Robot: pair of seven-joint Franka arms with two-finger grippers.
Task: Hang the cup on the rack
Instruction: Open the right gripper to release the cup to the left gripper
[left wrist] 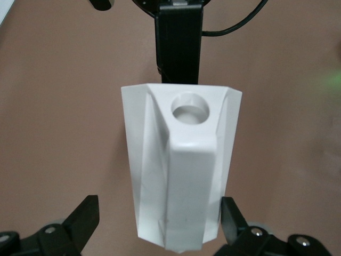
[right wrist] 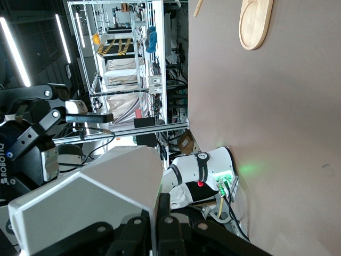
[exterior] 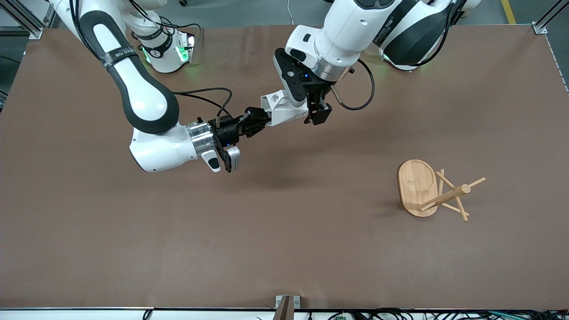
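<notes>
Gripping the cup [exterior: 282,109] at its rim, the right gripper [exterior: 257,122] holds it in mid-air; the left gripper [exterior: 318,113] straddles it, fingers spread. The rack [exterior: 433,190] stands apart near the left arm's end, bare table [exterior: 284,240] around it.

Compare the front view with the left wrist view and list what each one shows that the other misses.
Only the front view shows the rack, standing upright on the table toward the left arm's end, and both arms meeting over the table's middle, the right gripper shut on the cup.

Only the left wrist view shows the round hole in the cup's handle tab straight on, and the left gripper open, its fingers standing apart from the cup on either side.

Both show the cup held in the air and the brown table.
</notes>
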